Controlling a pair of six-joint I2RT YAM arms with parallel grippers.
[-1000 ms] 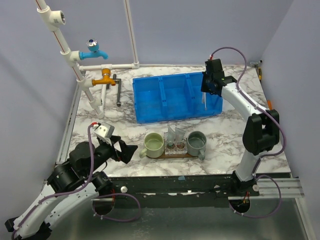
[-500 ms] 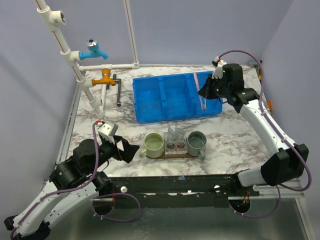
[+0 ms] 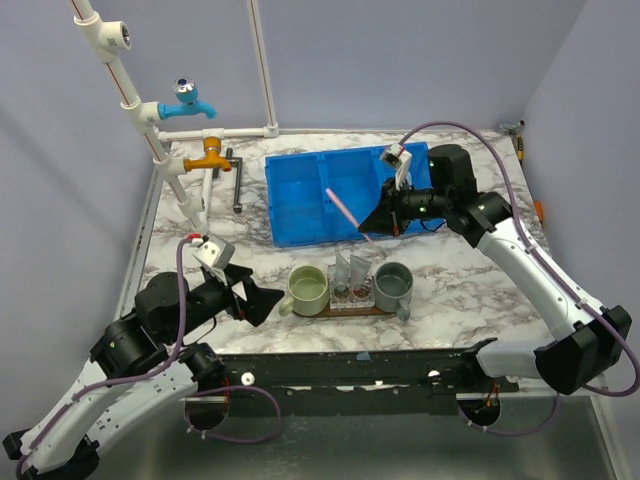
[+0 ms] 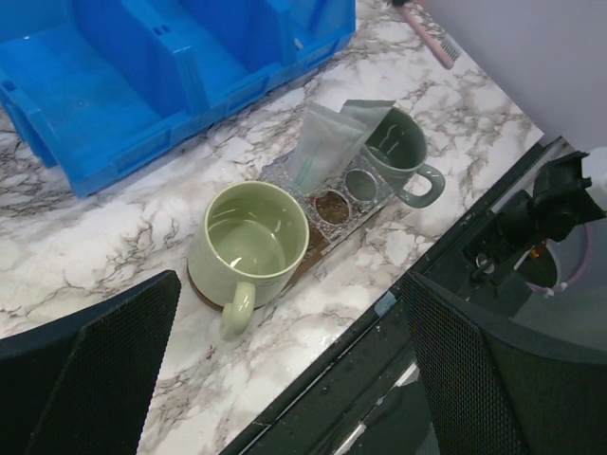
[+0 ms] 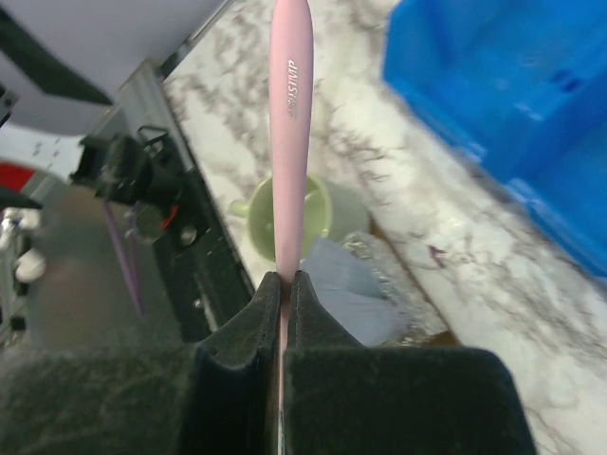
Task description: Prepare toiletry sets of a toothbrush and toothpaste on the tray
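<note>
My right gripper (image 3: pixel 376 222) is shut on a pink toothbrush (image 3: pixel 345 212) and holds it tilted in the air, over the blue bin's front edge and behind the tray. In the right wrist view the toothbrush (image 5: pixel 290 123) sticks out of the closed gripper (image 5: pixel 285 284). The dark-brown tray (image 3: pixel 350 311) carries a light-green cup (image 3: pixel 308 288), a grey-green cup (image 3: pixel 393 285) and, between them, a clear holder with whitish toothpaste tubes (image 3: pixel 350 270). My left gripper (image 3: pixel 262 300) stands open and empty, left of the tray, with its fingers (image 4: pixel 90 379) wide apart.
A blue three-compartment bin (image 3: pixel 300 215) lies behind the tray. White pipes with a blue tap (image 3: pixel 188 100) and an orange tap (image 3: pixel 210 155) stand at the back left. The table's black front edge (image 4: pixel 379 322) runs close to the tray.
My right arm has swung from the bin's right end toward the left and nearer, carrying the pink toothbrush to behind the tray. My left arm has barely shifted.
</note>
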